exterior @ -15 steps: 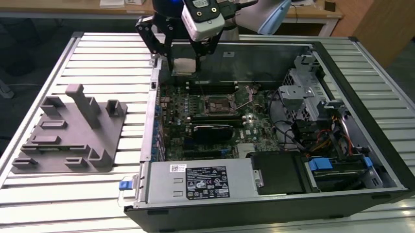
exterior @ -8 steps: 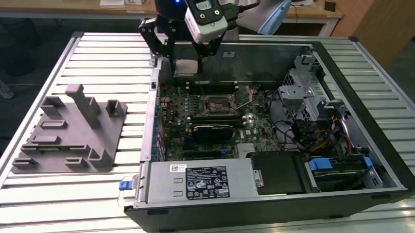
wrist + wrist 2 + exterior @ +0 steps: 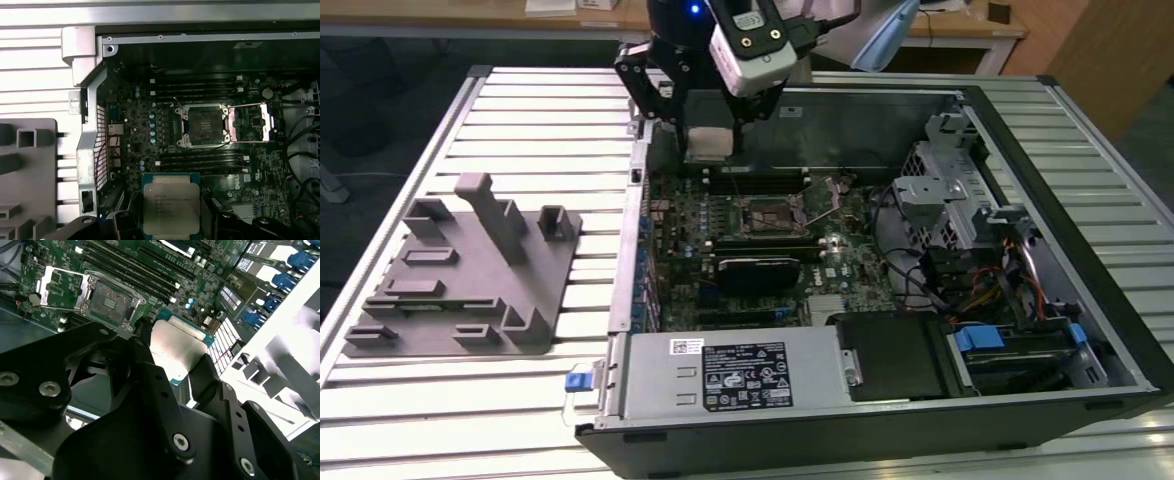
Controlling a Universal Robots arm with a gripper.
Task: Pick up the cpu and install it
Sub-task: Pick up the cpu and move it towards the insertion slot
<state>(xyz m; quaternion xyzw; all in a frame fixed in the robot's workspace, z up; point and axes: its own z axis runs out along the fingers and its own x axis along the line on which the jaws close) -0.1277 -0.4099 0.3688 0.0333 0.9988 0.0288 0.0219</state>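
Between the jaws, the cpu (image 3: 171, 209), its lower edge cropped.

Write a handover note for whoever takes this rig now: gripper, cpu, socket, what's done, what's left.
Gripper: shut on the cpu, held above the open computer case.
Socket: empty, with its cover plate flipped open.
Done: the cpu is picked up.
Left: the cpu is not yet in the socket.

cpu (image 3: 171, 207) – dull silvery metal, end effector (image 3: 177, 356) – matt black
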